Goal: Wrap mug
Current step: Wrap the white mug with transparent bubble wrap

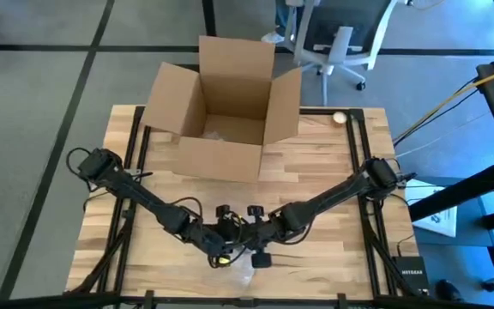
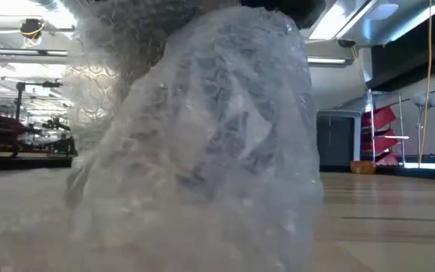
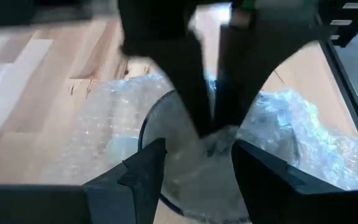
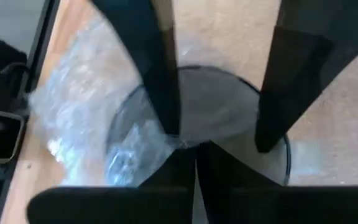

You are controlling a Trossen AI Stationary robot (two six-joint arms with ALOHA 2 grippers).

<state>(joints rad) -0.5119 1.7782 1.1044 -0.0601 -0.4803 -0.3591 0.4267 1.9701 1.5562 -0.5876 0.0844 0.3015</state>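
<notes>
My left end effector (image 3: 194, 165) is spread over the mug (image 3: 185, 155), lower centre of the counter (image 1: 316, 172). My right end effector (image 3: 207, 121) pinches bubble wrap (image 3: 291, 134) inside its rim.

Mug (image 2: 225, 136) blurred behind bubble wrap (image 2: 202, 189), its handle hidden.

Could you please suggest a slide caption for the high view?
Both grippers, left and right, meet over bubble wrap near an open cardboard box.
</notes>
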